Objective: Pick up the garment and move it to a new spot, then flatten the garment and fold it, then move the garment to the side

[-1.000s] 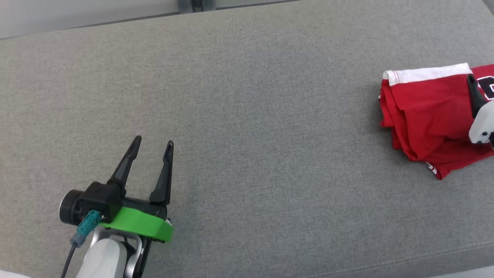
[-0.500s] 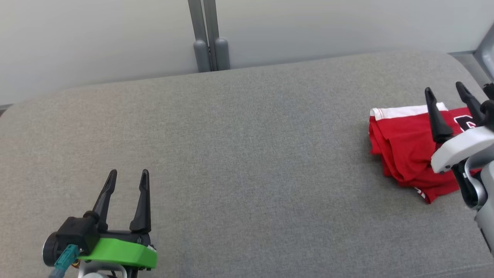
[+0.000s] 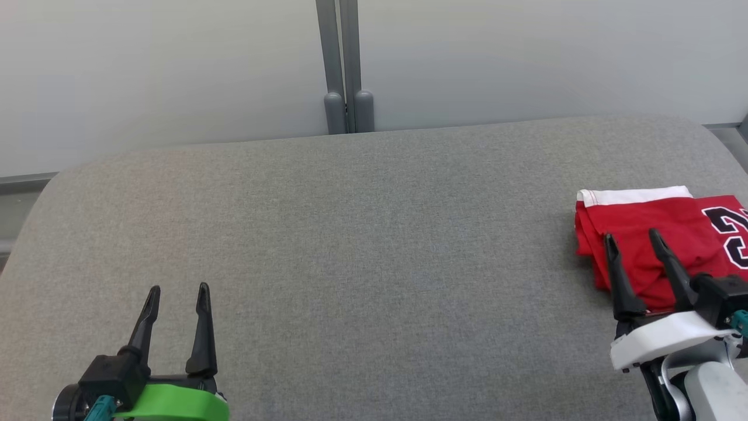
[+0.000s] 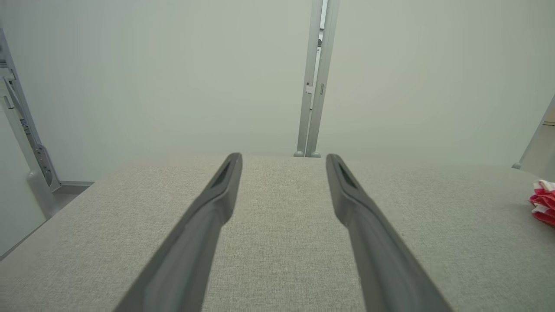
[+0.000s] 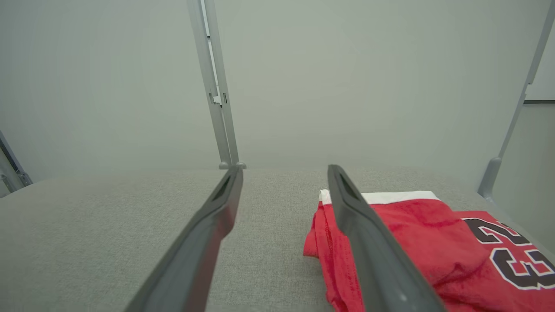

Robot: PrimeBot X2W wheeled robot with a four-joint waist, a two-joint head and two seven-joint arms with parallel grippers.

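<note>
Head view first: we had the red garment (image 3: 643, 222) lying folded up in a bunch at the far right end of the grey cushion (image 3: 374, 234), with a white band (image 3: 634, 196) along its far edge and a big black numeral (image 3: 730, 231) outlined in white running off the right side of the picture. From up there we could only make out a "2" for sure. The right gripper (image 3: 632, 235), the one with the white collar (image 3: 666, 342), sat at the lower right with its jaws apart and nothing between them, fingers pointing over the near left part of the cloth. The tips were above it, not touching it. The left gripper (image 3: 179, 289), with the green collar (image 3: 169, 406), was at the lower left over bare cushion, jaws apart too, well away from the garment. Behind the cushion ran a pale wall (image 3: 175, 70) with a grey metal post (image 3: 345, 58) standing up the middle. In the left wrist view we saw both fingers spread over plain grey fabric, and just a red and white sliver of the garment at the far right edge. In the right wrist view the jaws stood wide, one finger over bare cushion and the other crossing the garment's left edge, and here the number read like "23". No brand tag or other writing was legible to us.
</note>
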